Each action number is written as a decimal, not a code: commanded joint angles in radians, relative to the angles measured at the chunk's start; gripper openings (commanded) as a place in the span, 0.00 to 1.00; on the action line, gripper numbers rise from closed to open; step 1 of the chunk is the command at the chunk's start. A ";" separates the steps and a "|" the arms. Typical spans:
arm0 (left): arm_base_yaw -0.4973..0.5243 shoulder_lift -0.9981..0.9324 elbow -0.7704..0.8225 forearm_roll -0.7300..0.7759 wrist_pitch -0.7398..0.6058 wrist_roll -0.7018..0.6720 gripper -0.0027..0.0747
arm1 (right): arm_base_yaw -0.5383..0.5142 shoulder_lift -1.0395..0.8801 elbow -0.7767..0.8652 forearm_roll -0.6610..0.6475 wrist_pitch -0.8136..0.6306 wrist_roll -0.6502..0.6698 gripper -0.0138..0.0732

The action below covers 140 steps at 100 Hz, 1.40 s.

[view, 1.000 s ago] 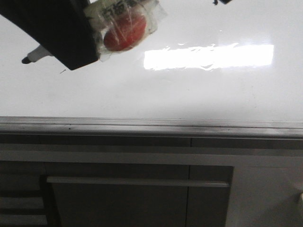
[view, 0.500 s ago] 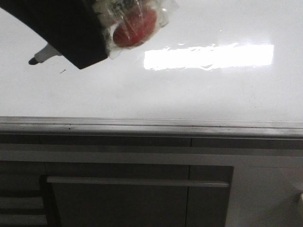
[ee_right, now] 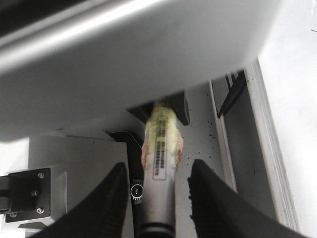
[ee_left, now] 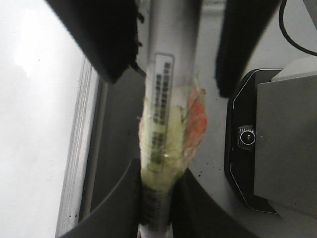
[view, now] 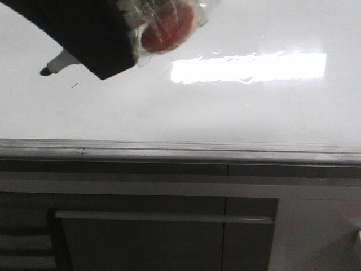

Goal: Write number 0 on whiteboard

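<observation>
gripping state, left: the left gripper [ee_left: 157,201] is clamped on the marker [ee_left: 163,119]; both dark fingers [ee_left: 116,208] press against the barrel.
gripping state, right: a taped barrel of the same kind lies between the fingers of the right gripper [ee_right: 158,198]. the finger parts in view stand clear of it, and i cannot tell whether it is pinched lower down.
task thing, place: the whiteboard [view: 225,113] lies flat ahead, with its edge rail [view: 180,149] nearest the robot and just above the cabinet [view: 141,237].
number 0: no stroke of it shows on the board, only a tiny dark speck [view: 74,85] near the pen tip [view: 45,71]. the task reads as barely begun.
tip to board: the tip is well up over the left of the board, not touching it.
handling, board: rigid, glossy and slick. it is judged to need light, even pressure, or the tip will skate or skip.
handling, marker: light, stiff and smooth-barrelled. the yellowed tape wrap [ee_left: 161,148] is the sensible hold, and the grip already sits there.
count, whiteboards: one.
count, markers: one in the front view and one in each wrist view.
count, red taped lumps: one [view: 166,31].
count, bar handles: one [view: 163,217].
count, glare patches: one [view: 248,68].
</observation>
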 commanded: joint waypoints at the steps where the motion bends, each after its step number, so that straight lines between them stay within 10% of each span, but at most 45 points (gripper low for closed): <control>1: -0.007 -0.019 -0.036 -0.014 -0.047 0.001 0.01 | 0.000 -0.017 -0.033 0.019 -0.034 -0.013 0.47; 84: -0.007 -0.019 -0.036 -0.014 -0.037 0.001 0.01 | 0.000 0.030 -0.033 0.020 0.005 -0.013 0.46; 140: -0.007 -0.019 -0.036 -0.014 -0.036 0.001 0.01 | 0.000 0.030 -0.033 0.020 -0.008 -0.013 0.29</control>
